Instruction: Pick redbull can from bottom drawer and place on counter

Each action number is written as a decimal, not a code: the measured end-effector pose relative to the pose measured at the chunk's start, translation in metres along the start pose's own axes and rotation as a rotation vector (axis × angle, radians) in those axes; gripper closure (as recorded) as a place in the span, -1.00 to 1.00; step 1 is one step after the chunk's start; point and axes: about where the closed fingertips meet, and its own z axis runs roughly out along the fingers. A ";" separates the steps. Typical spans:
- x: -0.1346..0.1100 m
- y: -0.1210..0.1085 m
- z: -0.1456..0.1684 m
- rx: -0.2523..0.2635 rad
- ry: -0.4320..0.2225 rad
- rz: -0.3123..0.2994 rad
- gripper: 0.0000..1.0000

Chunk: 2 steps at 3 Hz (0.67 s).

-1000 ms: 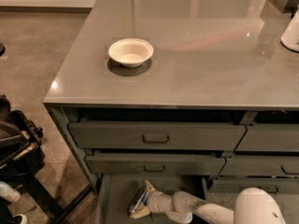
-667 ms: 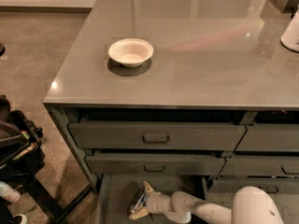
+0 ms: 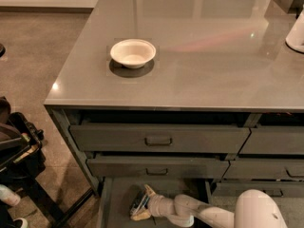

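Note:
The bottom drawer [image 3: 118,201] is pulled out at the foot of the cabinet. In it, the redbull can [image 3: 138,204] shows as a slim silver and blue shape leaning to one side. My gripper [image 3: 144,204] reaches in from the right on a white arm, its tan fingers [image 3: 150,191] on either side of the can, starting to close on it. The glossy grey counter [image 3: 199,56] spreads above the drawer fronts.
A white bowl [image 3: 133,52] sits on the counter's left part. A white object [image 3: 296,34] stands at the counter's right edge. Two handled drawers [image 3: 158,138] are slightly ajar above the bottom one. Dark equipment [image 3: 14,151] stands on the floor at left.
The gripper has edged very slightly left in the drawer; the can stays between its fingers. Nothing else has moved.

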 end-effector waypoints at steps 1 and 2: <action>0.000 0.000 0.000 0.000 0.000 0.000 -0.18; 0.000 0.000 0.000 0.000 0.000 0.000 0.30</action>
